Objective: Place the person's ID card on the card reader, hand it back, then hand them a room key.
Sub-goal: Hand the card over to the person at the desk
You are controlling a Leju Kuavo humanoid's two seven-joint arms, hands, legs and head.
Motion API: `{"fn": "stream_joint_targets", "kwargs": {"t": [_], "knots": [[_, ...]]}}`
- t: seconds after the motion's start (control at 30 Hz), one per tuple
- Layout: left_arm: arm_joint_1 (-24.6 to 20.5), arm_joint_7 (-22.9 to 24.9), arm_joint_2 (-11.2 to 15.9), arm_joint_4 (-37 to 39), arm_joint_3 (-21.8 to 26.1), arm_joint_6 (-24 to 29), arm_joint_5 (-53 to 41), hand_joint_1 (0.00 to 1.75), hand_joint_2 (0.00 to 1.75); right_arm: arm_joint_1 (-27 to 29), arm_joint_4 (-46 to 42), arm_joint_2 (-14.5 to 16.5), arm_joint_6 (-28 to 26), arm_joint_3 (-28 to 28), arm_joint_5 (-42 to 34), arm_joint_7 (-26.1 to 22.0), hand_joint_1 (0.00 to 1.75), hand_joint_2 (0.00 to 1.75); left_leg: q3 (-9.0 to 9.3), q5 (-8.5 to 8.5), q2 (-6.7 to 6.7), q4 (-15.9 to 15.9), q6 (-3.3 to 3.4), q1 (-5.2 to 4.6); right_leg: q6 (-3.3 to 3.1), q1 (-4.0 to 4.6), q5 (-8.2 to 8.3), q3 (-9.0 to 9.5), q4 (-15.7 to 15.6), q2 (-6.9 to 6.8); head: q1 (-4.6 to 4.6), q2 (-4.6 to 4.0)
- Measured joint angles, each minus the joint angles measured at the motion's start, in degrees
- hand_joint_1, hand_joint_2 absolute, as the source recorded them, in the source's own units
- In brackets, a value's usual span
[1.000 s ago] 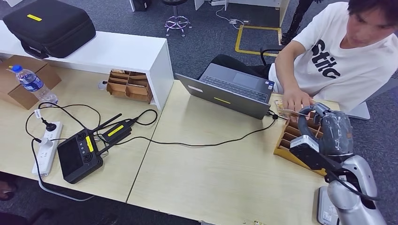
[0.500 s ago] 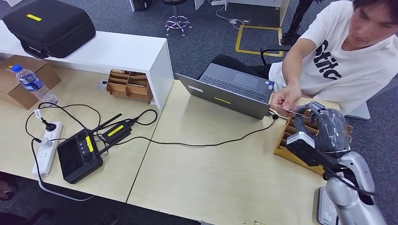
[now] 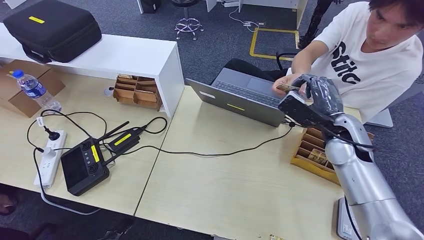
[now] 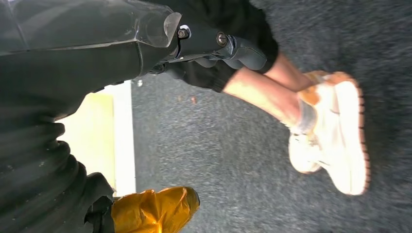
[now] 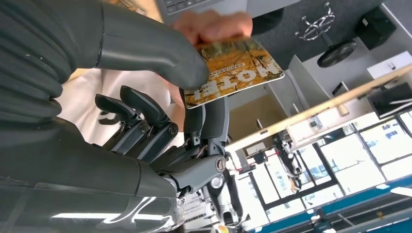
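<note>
One right hand in the head view, raised at about 2 o'clock from table centre, just above the laptop edge. It pinches one room key, a small card, and one person's hand grips the card's far end. One person sits at 1 o'clock. Two wooden organizers: one at 3 o'clock under the arm, one at 11 o'clock. One remote controller, dark, at 9 o'clock, one power strip beside it, one bottle, one black case at 10 o'clock.

Left wrist view: one left hand over grey carpet, fingers blurred; cannot tell how far they are closed. One person's shoes nearby.

Right wrist view: thumb presses the room key against darker fingers; the key's print reads HOTEL. Person's fingertips hold its opposite edge.
</note>
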Motion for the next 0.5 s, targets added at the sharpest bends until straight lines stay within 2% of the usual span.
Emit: {"fn": "stream_joint_targets", "kwargs": {"t": [0.13, 0.27, 0.5], "knots": [[-0.2, 0.1, -0.3, 0.0, -0.5, -0.1, 0.0, 0.0, 1.75, -3.0, 6.2, 2.7, -0.4, 1.2, 0.1, -0.2, 1.75, 1.75, -0.05, 0.04, -0.14, 0.0, -0.02, 0.0, 0.0, 0.0, 0.01, 0.0, 0.0, -0.13, 0.01, 0.0], [-0.3, 0.1, -0.3, 0.0, -0.8, -0.1, 0.0, 0.0, 1.75, -4.1, 9.1, 3.9, -0.6, 1.6, 0.1, -0.5, 0.0, 1.75, -0.07, 0.0, -0.12, 0.0, 0.0, -0.01, 0.01, 0.0, -0.01, -0.02, 0.0, -0.09, 0.0, 0.0], [-0.2, -0.1, -0.5, 0.0, -0.8, -0.1, 0.4, 0.0, 1.75, -4.0, 10.2, 4.8, -1.6, 2.5, -1.0, -1.5, 0.0, 1.75, -0.07, -0.03, -0.12, 0.0, 0.0, 0.0, 0.01, 0.0, -0.04, -0.05, 0.0, -0.11, 0.01, 0.0]]}}
